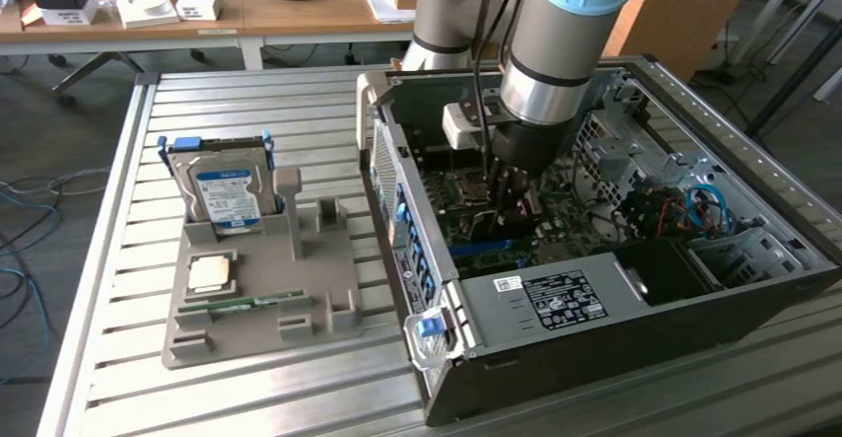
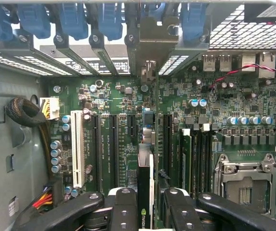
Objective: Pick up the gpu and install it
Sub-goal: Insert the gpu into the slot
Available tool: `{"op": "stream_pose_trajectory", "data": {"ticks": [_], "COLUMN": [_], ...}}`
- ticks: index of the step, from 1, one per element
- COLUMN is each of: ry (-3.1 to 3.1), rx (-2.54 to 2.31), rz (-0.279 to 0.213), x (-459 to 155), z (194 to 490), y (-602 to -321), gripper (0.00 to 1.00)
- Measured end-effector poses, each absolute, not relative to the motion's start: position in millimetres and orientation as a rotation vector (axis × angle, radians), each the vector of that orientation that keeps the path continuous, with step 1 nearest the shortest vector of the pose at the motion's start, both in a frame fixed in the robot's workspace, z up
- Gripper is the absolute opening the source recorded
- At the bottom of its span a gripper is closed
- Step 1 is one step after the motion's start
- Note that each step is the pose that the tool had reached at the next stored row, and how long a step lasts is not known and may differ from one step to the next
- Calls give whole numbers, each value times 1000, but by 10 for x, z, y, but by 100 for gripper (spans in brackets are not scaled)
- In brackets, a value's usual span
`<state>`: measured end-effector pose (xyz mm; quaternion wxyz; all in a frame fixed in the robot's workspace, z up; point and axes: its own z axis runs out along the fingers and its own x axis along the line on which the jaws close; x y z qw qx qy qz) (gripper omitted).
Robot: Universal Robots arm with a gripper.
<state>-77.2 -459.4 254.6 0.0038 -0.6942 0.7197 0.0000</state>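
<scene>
On a slatted metal bench point(image 1: 197, 398) an open computer case point(image 1: 658, 328) is lying, with the arm point(image 1: 559, 52) reaching inside.
The hand point(image 2: 146, 195) is pinching the gpu point(image 2: 144, 211) edge-on between 2 fingers point(image 2: 123, 207), inside the case, over the motherboard point(image 2: 123, 103) slots. Pickup looks done; the card is apparently not yet seated.

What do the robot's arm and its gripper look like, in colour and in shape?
The arm is a thick round silver-grey tube with light blue caps at the joints and a black end piece. A small white box sits at its side, and thin dark cables run down along it. The gripper has black jointed fingers with round silver screws.
</scene>
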Motion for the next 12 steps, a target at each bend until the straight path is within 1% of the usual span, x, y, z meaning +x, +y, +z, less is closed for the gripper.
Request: {"op": "stream_pose_trajectory", "data": {"ticks": [12], "ry": [2256], "rx": [-2176], "rz": [0], "x": [-772], "z": [2516], "y": [-4593], "gripper": [26]}}
